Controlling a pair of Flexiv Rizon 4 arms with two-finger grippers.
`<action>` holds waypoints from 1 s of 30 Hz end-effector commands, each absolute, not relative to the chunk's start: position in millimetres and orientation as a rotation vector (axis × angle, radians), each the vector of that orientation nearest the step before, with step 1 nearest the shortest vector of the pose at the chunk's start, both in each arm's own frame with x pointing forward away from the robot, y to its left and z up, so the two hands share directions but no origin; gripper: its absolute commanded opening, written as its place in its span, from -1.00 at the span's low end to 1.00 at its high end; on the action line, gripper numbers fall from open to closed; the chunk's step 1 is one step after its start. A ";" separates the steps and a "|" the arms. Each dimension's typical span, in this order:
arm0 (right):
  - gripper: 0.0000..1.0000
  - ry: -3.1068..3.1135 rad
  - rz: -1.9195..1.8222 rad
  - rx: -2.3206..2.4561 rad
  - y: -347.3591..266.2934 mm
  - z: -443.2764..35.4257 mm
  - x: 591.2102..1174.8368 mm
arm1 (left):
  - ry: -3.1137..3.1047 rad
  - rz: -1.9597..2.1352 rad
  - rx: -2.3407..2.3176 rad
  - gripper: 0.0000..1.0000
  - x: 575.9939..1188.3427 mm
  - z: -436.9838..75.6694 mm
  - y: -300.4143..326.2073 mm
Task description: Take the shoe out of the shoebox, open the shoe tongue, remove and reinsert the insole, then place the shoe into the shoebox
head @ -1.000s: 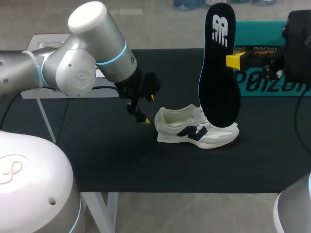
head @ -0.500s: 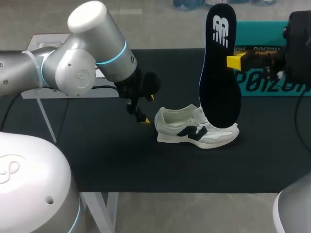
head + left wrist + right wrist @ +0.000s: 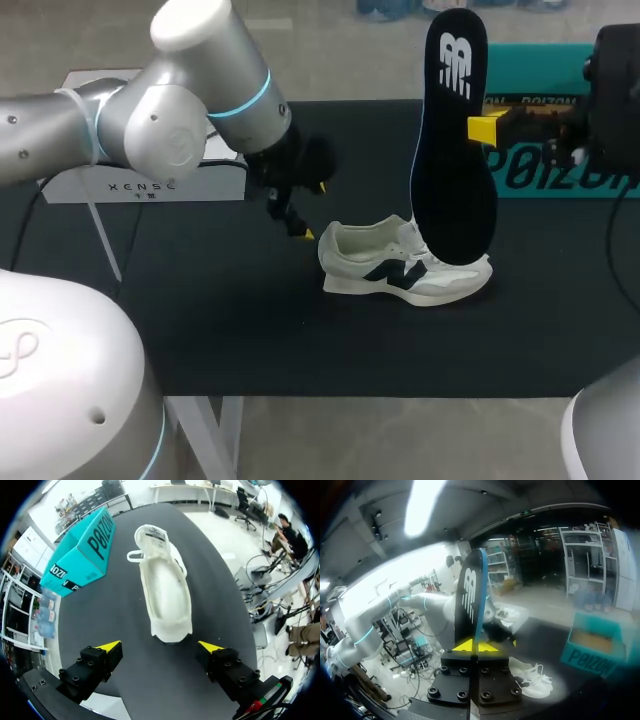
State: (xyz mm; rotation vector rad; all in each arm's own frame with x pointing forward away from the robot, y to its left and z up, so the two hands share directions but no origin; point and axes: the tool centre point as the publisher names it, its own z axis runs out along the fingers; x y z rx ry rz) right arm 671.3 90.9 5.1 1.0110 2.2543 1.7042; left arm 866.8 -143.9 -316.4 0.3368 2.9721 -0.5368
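Observation:
A white sneaker [image 3: 400, 262] with dark side marks lies on the black table, toe to the right. My left gripper [image 3: 312, 210] hovers just off its heel, fingers open and empty. In the left wrist view the shoe [image 3: 165, 585] lies ahead of the open gripper [image 3: 160, 646], its opening bare inside. My right gripper [image 3: 483, 127] is shut on the edge of a black insole [image 3: 455, 140], held upright above the shoe's toe. The insole [image 3: 470, 605] rises from the closed gripper [image 3: 476, 646] in the right wrist view. The teal shoebox [image 3: 540, 90] stands at the back right.
A white box [image 3: 150, 185] sits at the table's back left, behind my left arm. The black mat [image 3: 250, 330] stretches open in front of the shoe. In the left wrist view the shoebox [image 3: 80, 555] stands beside the shoe's toe end.
My left arm has shifted up and to the right, bringing its open gripper nearer the shoe's heel. The right arm holds the insole still.

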 end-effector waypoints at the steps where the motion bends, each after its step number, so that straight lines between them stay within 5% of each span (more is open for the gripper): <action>1: -1.00 2.253 1.702 1.015 94.9 4.3 674.0 | 2.994 -0.545 0.389 1.00 884.3 -315.6 -168.5; 16: -1.00 2.253 1.702 1.015 94.9 4.3 674.0 | 3.056 -0.498 0.545 1.00 898.4 -346.2 -255.0; 30: -1.00 2.253 1.702 1.015 94.9 4.3 674.0 | 3.121 -0.399 0.389 1.00 896.6 -383.2 -248.9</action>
